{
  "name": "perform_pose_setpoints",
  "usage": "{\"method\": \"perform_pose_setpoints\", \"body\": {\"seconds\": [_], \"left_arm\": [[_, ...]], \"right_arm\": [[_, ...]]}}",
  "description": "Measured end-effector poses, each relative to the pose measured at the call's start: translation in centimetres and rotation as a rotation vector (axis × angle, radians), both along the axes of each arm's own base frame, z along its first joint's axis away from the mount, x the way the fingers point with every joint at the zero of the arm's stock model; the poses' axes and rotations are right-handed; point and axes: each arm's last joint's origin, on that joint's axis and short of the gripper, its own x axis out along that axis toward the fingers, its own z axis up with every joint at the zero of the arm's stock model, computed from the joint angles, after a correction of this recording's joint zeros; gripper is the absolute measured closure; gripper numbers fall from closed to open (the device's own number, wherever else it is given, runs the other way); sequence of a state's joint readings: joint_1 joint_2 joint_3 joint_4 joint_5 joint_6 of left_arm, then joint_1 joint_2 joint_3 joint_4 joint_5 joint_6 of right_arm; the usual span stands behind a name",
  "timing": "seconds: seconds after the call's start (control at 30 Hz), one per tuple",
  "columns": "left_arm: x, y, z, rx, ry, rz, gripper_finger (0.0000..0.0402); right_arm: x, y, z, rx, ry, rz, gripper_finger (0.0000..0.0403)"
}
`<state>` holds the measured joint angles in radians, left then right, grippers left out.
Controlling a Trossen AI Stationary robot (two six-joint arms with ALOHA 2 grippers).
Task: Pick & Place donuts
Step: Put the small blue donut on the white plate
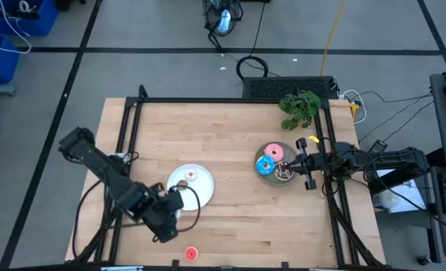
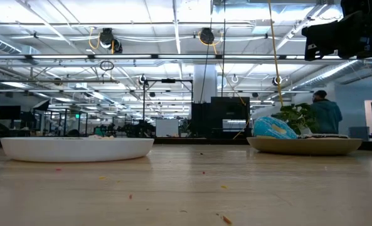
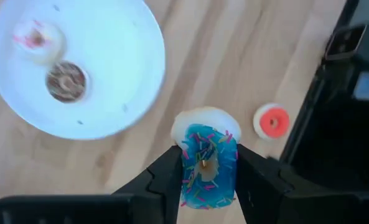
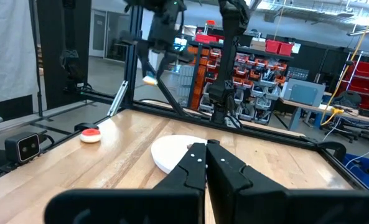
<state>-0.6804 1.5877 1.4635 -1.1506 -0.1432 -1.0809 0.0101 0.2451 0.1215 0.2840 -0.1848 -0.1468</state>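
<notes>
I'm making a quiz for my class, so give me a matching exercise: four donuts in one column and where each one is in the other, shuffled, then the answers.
Things:
1. small blue donut
2. red donut
3. small brown donut
4. pink donut

Places:
A. on the white plate
B. on the grey plate
C. between the left gripper fingers
D. on the bare table

Pairs: 1-C, 2-D, 3-A, 4-B
</notes>
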Motion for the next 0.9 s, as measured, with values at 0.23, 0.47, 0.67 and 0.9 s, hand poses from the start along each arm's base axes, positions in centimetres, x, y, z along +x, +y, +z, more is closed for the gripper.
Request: {"method": "perform_pose_setpoints", "body": {"seconds": [0.23,0.47,0.67,0.9], "left_arm": [[0.2,0.9,0.2,0.053,-0.013,-0.027,0.0268],[0.6,1.2,0.1,0.065,-0.015,-0.023,0.0268],[0.6,1.2,0.1,0.065,-0.015,-0.023,0.0268],[0.8,1.3,0.1,0.116,-0.046,-0.086,0.0268]], "right_arm": [[0.0,0.0,0.0,-0.005,-0.001,0.0,0.0403],[0.0,0.0,0.0,-0.004,-0.001,0.0,0.0403],[0.0,0.0,0.0,-0.004,-0.001,0.0,0.0403],[0.0,0.0,0.0,-0.005,-0.001,-0.001,0.0403]]}}
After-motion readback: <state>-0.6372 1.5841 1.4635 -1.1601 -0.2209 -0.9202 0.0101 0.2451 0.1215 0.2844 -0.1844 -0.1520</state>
